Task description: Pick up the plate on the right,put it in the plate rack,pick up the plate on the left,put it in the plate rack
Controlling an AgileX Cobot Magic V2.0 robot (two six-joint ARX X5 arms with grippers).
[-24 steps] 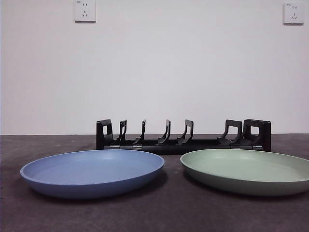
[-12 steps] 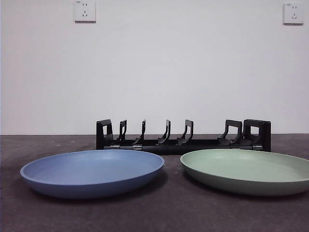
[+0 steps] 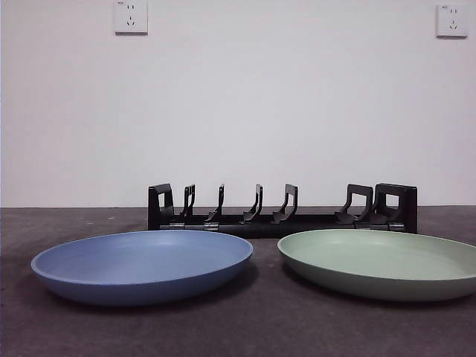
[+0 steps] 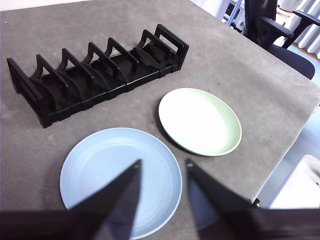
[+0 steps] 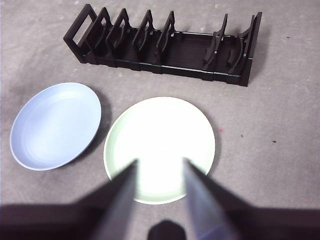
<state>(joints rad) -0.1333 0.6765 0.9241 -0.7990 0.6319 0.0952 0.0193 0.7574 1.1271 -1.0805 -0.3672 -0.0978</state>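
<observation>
Two plates lie flat on a grey-brown table (image 3: 253,327) in front of a white wall (image 3: 282,111); the blue plate (image 3: 143,265) sits on the left of the front view and the green plate (image 3: 381,262) on the right, near each other but apart, neither touching the other; behind them, just beyond their far rims, stands the plate rack (image 3: 282,209), a long low black frame with a row of upright hooked dividers and blocky ends, every slot bare; two wall sockets (image 3: 131,16) are mounted high on the wall, one toward each top corner; no arm enters the front view; from above, the left gripper (image 4: 162,167) hangs over the near edge of the blue plate (image 4: 120,180), its two black jaws spread apart with nothing between them, the green plate (image 4: 200,121) and the plate rack (image 4: 97,70) lying beyond; the right gripper (image 5: 159,166) hovers over the green plate (image 5: 160,145), its jaws likewise parted and holding nothing, the plate's pale surface showing between them; in that view the blue plate (image 5: 56,125) rests beside the green one and the plate rack (image 5: 165,45) stretches across the table behind both; an office chair (image 4: 270,27) stands off the table's far corner in the left wrist view
</observation>
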